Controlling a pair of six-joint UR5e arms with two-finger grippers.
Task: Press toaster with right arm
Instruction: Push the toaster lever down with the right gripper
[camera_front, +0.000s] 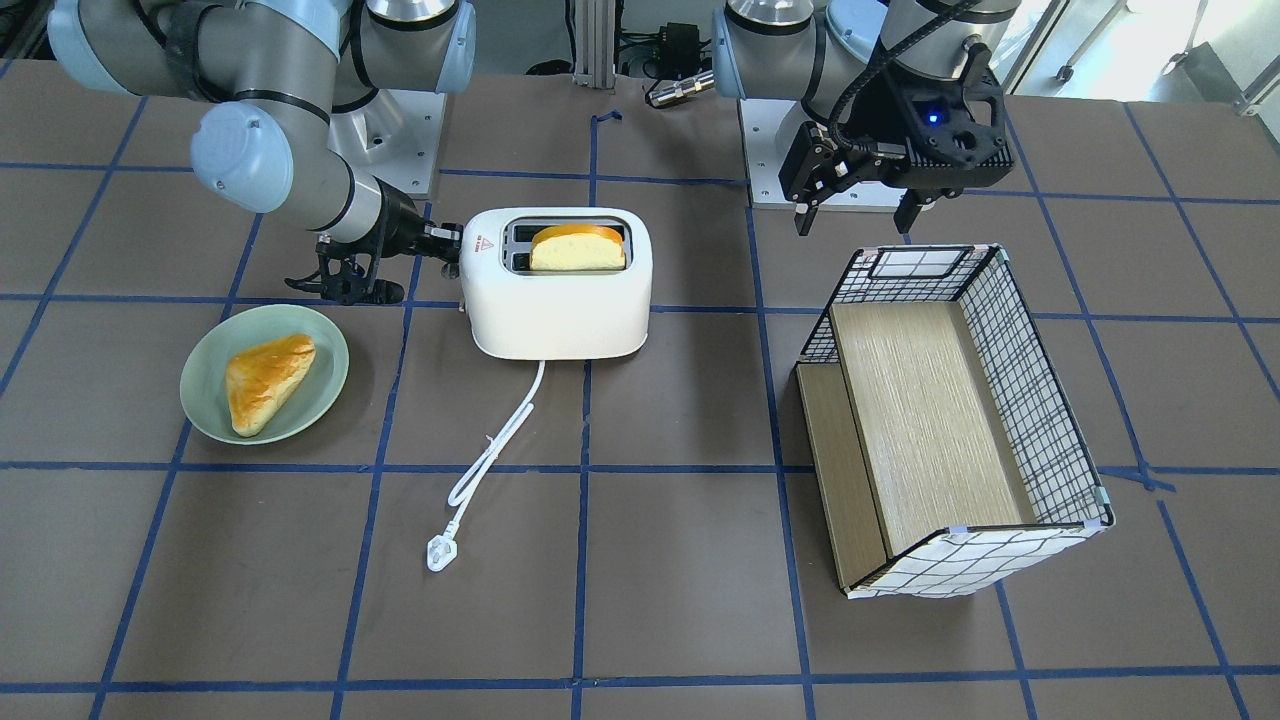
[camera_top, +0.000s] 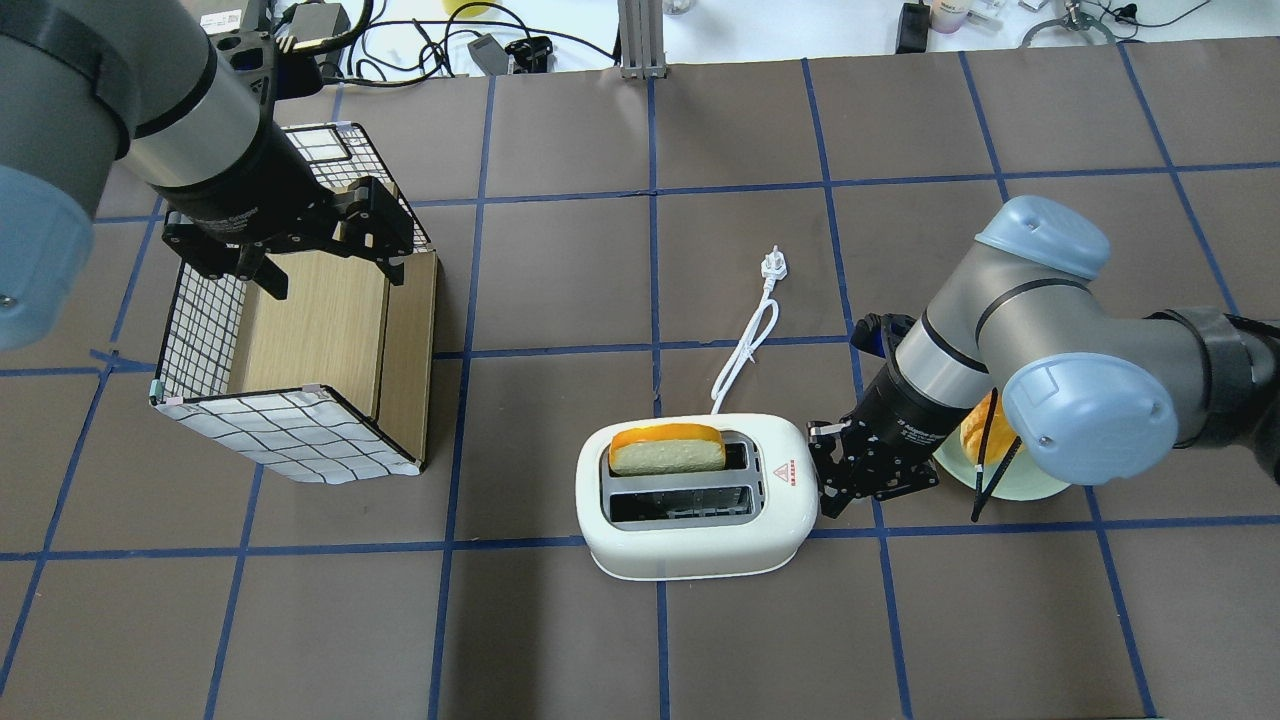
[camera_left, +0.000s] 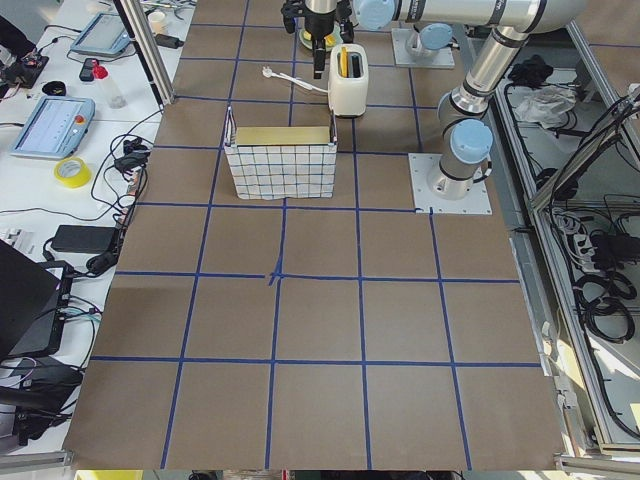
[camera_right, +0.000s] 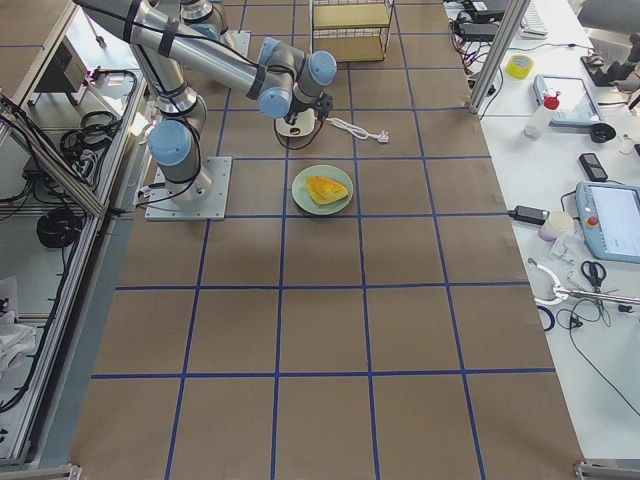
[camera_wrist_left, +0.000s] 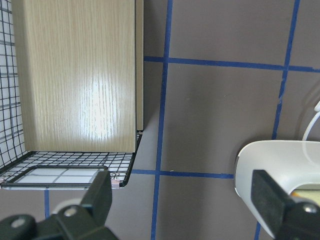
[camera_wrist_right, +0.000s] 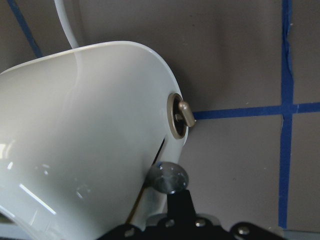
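Only right wrist view reveals bronze knob (camera_wrist_right: 179, 117) on toaster (camera_wrist_right: 85, 140)

The toaster (camera_front: 556, 300) is glossy white (a small red triangle on top), its cord (camera_front: 488, 442) white too. My table (camera_front: 680, 560) is brown, gridded in blue tape. A pale-green plate (camera_front: 205, 400) carries golden pastry (camera_front: 265, 380); the basket (camera_front: 960, 565) wears a black-on-white check.

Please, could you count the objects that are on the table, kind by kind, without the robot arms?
toaster: 1
green plate: 1
wire basket: 1
food pieces: 2 (a bread slice in the toaster, a triangular pastry on the green plate)
total: 5
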